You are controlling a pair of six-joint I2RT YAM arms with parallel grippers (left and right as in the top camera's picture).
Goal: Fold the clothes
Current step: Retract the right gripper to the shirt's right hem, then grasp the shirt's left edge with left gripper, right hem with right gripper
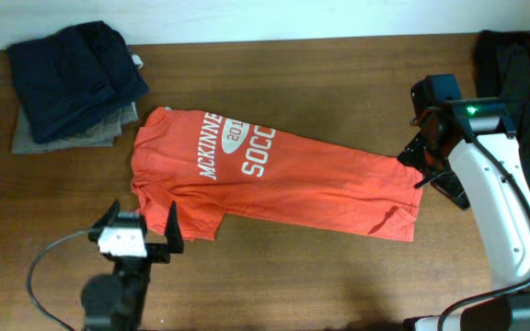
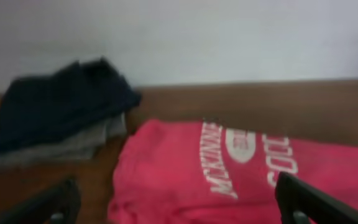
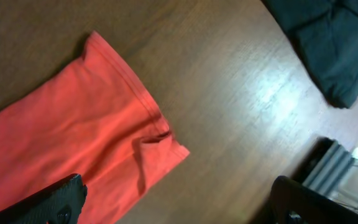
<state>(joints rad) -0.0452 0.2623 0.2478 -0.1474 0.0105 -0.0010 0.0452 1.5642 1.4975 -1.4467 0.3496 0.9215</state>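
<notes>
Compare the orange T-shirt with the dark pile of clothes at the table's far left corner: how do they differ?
Colour: the orange T-shirt carries white lettering; the dark pile is navy over grey, no print showing.
Shape: the T-shirt lies stretched long and flat; the pile is a compact stack.
Both rest on the wooden table.
</notes>
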